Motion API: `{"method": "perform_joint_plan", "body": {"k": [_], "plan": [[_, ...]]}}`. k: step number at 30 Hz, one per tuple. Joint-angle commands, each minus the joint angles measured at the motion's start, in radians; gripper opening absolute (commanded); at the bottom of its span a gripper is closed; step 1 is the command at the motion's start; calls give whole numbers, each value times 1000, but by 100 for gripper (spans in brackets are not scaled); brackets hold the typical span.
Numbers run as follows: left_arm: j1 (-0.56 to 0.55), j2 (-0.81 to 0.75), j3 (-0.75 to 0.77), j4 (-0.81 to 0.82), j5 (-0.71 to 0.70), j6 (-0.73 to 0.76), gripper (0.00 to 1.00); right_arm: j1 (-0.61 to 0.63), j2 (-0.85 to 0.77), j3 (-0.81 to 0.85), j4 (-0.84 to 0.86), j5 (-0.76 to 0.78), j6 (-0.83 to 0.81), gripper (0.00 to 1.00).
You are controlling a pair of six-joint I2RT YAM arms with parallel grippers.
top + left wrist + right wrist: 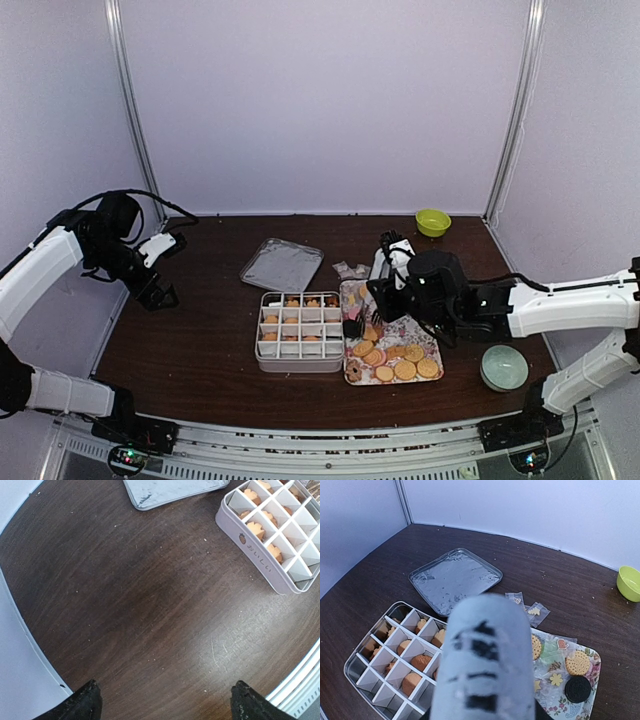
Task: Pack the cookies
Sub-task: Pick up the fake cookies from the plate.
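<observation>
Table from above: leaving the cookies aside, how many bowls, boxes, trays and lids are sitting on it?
bowls: 2, a green bowl and a pale bowl
divided box: 1
floral tray: 1
silvery flat lid: 1
total: 5

A blurred grey shaft (485,665) just ahead of the right gripper (378,297) hides its fingers; ahead and right of the left gripper (162,702), the divided box (280,535) is cut off.
</observation>
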Motion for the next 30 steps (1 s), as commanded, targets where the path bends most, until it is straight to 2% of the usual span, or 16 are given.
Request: {"method": "perform_joint_plan", "body": {"k": [1,30], "plan": [[9,-7,33,-13,27,-8,92,-4,-63,-60,-20,33,-9,36],[9,-4,35,-21,51,-7,89,5,-25,-68,5,-20,4,41]]}}
